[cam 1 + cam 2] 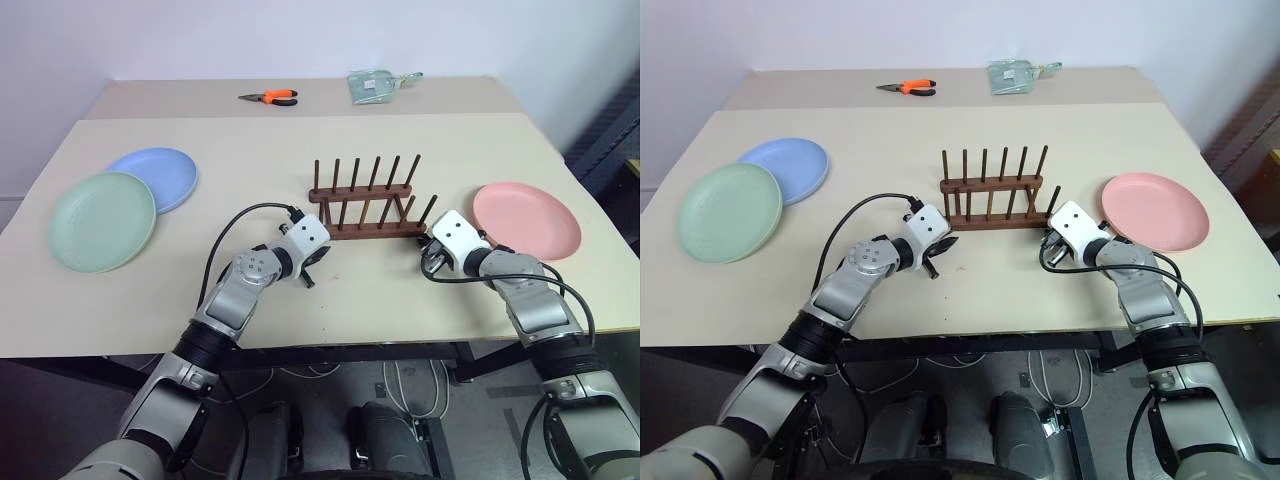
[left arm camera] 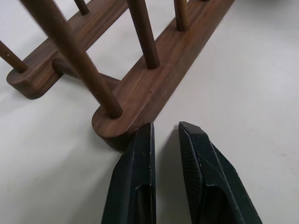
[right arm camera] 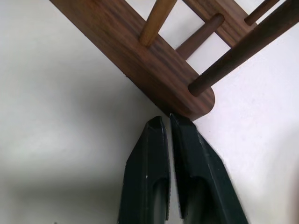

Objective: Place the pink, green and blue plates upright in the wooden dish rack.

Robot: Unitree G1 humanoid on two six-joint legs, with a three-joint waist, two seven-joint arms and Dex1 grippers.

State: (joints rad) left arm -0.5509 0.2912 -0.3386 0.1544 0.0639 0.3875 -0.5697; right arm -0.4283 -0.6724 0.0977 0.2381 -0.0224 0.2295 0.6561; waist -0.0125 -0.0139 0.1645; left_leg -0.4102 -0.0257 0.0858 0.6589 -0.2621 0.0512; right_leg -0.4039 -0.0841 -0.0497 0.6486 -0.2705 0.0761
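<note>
Now, rack: small dark reddish-brown wooden dish rack (image 1: 365,205) lies lengthwise between both grippers.
Left gripper (image 2: 166,133): narrowly parted, empty, at rack's left end.
Right gripper (image 3: 169,122): nearly closed, empty, at right end.

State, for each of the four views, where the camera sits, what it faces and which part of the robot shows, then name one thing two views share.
Left eye: head, looking down over the table; both arms.
Right eye: beside it, same scene.
Left wrist: behind the left gripper, facing one end of the wooden dish rack; its fingers, slightly apart.
Right wrist: behind the right gripper, facing the other end; its fingers, nearly together.
Shared: the rack.
</note>
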